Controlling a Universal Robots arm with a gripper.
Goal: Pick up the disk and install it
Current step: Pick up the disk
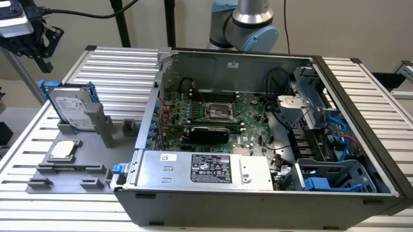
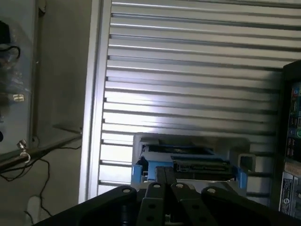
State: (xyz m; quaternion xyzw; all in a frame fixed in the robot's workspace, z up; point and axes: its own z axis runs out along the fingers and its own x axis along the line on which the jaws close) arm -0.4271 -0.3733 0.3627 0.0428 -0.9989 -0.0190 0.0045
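Note:
The disk [image 1: 72,107], a silver-grey drive with a white label in a blue carrier, stands on edge in a grey holder [image 1: 96,126] at the exterior view's left. High above it, toward the back left, hangs my gripper [image 1: 42,62], clear of the disk. In the wrist view the disk [image 2: 188,159] shows edge-on just beyond the gripper [image 2: 167,178]. Its two dark fingers [image 2: 157,184] stand together with nothing between them.
An open computer case [image 1: 258,198] takes up the middle and right, with a motherboard [image 1: 216,113], a labelled power-supply box [image 1: 210,168] and a blue drive bay [image 1: 322,182]. A small square silver chip [image 1: 65,150] lies on the grey fixture. The table top [image 1: 123,65] is slatted metal.

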